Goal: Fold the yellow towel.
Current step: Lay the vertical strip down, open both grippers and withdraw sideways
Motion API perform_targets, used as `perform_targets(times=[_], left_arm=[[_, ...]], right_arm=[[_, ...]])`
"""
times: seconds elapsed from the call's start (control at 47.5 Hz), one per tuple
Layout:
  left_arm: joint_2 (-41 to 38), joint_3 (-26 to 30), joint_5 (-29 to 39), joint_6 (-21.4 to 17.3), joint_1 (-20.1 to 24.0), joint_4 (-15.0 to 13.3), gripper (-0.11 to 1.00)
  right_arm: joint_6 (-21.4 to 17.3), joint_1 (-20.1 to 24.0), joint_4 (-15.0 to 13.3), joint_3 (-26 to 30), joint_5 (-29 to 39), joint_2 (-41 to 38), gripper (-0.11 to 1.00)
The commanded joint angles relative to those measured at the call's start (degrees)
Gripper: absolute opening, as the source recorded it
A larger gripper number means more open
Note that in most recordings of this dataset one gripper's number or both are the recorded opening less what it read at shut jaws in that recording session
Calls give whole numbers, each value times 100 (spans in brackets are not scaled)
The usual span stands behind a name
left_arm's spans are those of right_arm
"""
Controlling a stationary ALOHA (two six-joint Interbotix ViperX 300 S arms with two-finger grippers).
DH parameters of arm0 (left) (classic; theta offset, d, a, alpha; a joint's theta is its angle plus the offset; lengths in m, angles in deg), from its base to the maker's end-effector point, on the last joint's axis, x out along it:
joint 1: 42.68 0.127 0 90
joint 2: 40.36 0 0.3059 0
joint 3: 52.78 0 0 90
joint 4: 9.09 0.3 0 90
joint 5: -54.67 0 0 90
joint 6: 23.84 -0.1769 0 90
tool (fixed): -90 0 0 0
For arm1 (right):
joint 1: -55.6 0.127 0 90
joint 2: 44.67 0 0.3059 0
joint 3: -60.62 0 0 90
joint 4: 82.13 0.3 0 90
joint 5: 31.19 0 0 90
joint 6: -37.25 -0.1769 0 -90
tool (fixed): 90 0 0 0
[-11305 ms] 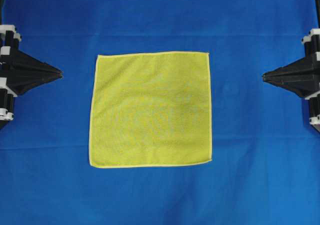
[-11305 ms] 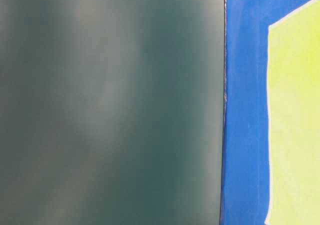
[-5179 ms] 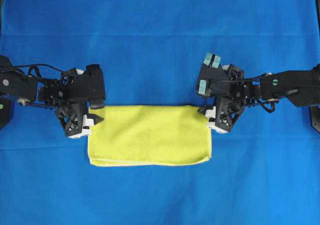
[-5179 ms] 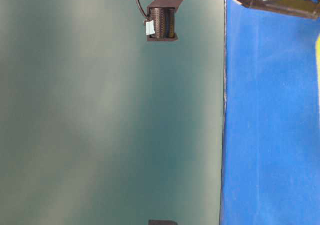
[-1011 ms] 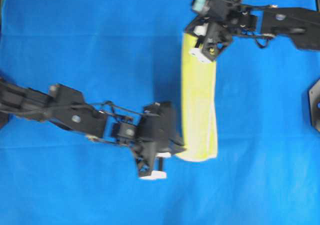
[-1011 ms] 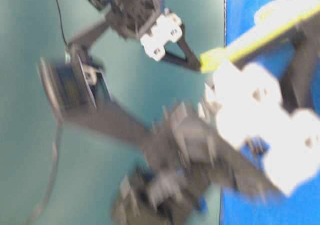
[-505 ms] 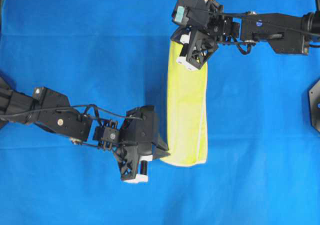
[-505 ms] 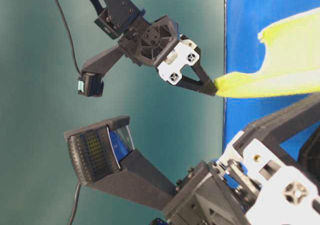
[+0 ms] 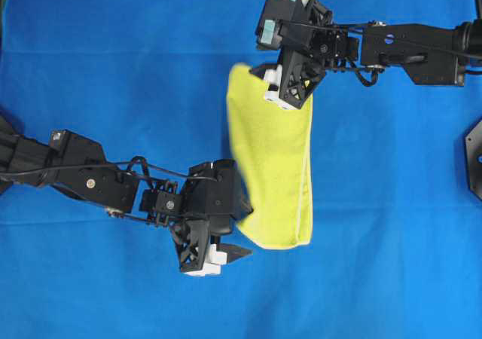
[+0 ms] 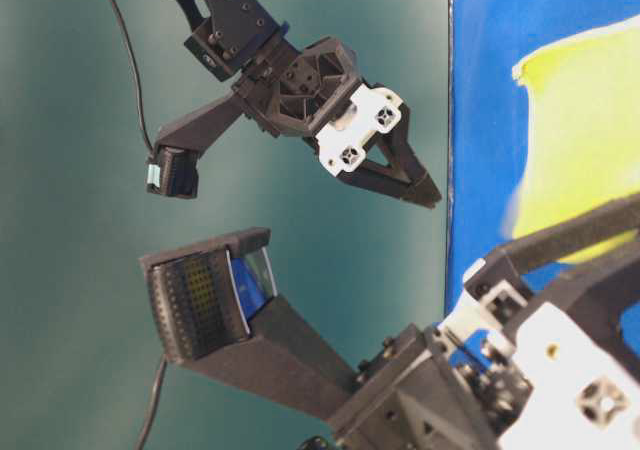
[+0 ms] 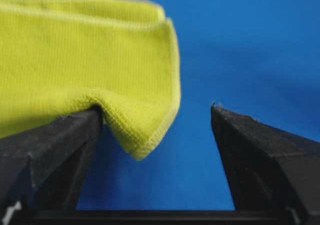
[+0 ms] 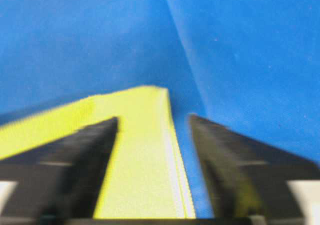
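Yellow towel [image 9: 273,169] folded into a long strip on blue worktop [image 9: 113,68]. Near end: left hand [image 9: 235,242] spread wide, corner draped on one finger [image 11: 55,140]. Far end: right hand [image 9: 287,92] released, straddling the strip.

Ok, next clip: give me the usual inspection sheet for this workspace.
Surface: blue cloth covers the table, faintly creased.
Job's things: yellow towel, folded into a long narrow strip, one corner draped on a finger of the left end effector.
Clutter: nothing seen.
Grippers: left end effector open at the strip's near end; right end effector open over the far end; neither pinches the towel.
Cables: black cable along the right arm.
Surroundings: plain teal wall.
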Motion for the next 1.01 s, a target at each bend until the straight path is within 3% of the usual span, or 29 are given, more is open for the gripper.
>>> perform_targets(times=[0.0,0.232,0.505,0.737,0.989], left_arm=[[387,44,176,-9,18,9,78],[1187,-185,879,53,9,9,77],[2206,-932,905,53,9,9,77],[3006,-1749,62,-35,202,35,77],[3964,-2804,-1169,-492,949,44,76]], right_arm=[[44,9,-26,97,-26,202,67],[123,53,-26,-193,26,958,63],[79,211,-26,-1011,123,2276,63],[-35,396,132,-2013,9,3568,63],[-193,571,413,-3146,-1028,4456,62]])
